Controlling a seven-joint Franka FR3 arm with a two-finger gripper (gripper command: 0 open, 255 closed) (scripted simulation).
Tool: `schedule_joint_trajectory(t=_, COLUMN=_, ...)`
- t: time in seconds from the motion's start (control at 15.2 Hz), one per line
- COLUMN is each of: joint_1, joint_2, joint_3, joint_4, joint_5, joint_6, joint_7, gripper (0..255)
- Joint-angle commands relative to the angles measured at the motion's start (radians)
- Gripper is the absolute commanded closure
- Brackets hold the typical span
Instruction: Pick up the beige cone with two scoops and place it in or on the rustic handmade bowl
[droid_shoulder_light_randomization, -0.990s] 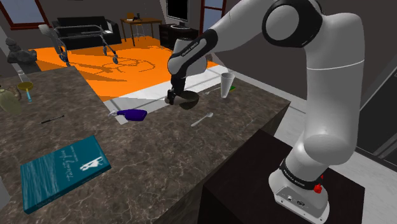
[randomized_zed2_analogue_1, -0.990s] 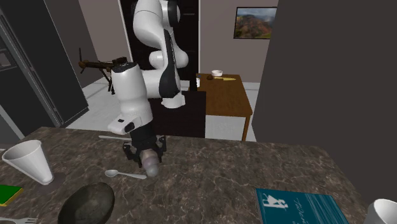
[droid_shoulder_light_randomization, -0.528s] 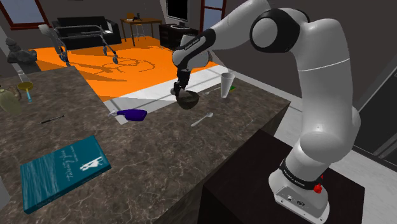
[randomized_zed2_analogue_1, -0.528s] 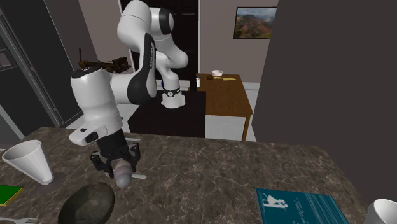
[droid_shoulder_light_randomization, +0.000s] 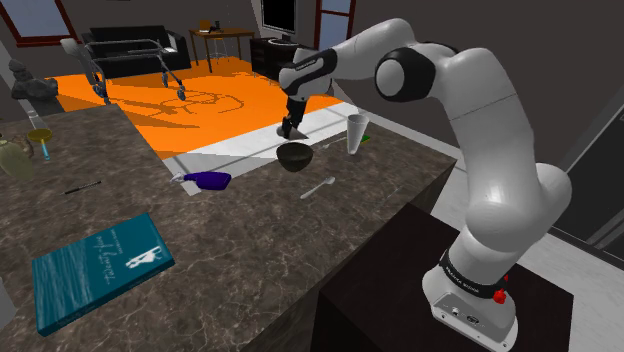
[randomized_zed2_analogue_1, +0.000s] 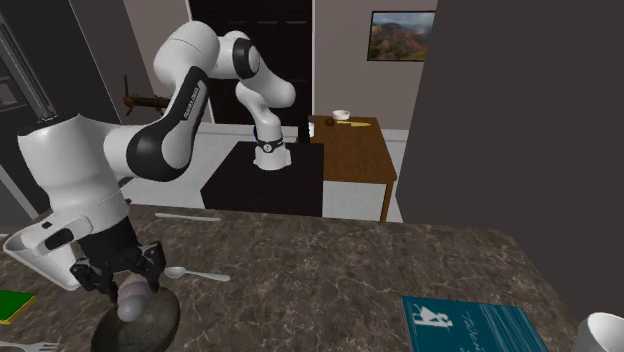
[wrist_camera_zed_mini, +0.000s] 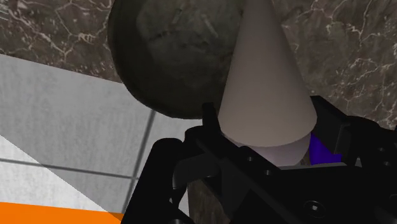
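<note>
Over the dark bowl the arm stretches out, wrist down, fingers clamped on the pale cone.

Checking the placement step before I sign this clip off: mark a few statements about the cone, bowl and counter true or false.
1. The gripper is shut on the cone. True.
2. The cone rests inside the dark bowl. False: it is held in the gripper above the bowl.
3. The spoon lies in the bowl. False: it lies on the counter beside the bowl.
4. A teal book lies flat on the counter. True.
</note>
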Motion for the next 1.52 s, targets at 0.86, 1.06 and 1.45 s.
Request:
schedule_joint_trajectory(t=0.86, joint_1=-0.03, joint_2=0.194, joint_3=0.003, joint_4=0.161, joint_5=0.006, joint_6=0.029, joint_7=-0.035, gripper=255)
schedule_joint_trajectory(t=1.06, joint_1=-0.03, joint_2=0.194, joint_3=0.003, joint_4=0.161, joint_5=0.006, joint_6=0.029, joint_7=-0.035, gripper=255)
schedule_joint_trajectory(t=1.45, joint_1=-0.03, joint_2=0.194, joint_3=0.003, joint_4=0.162, joint_5=0.006, joint_6=0.029, joint_7=-0.035, gripper=0)
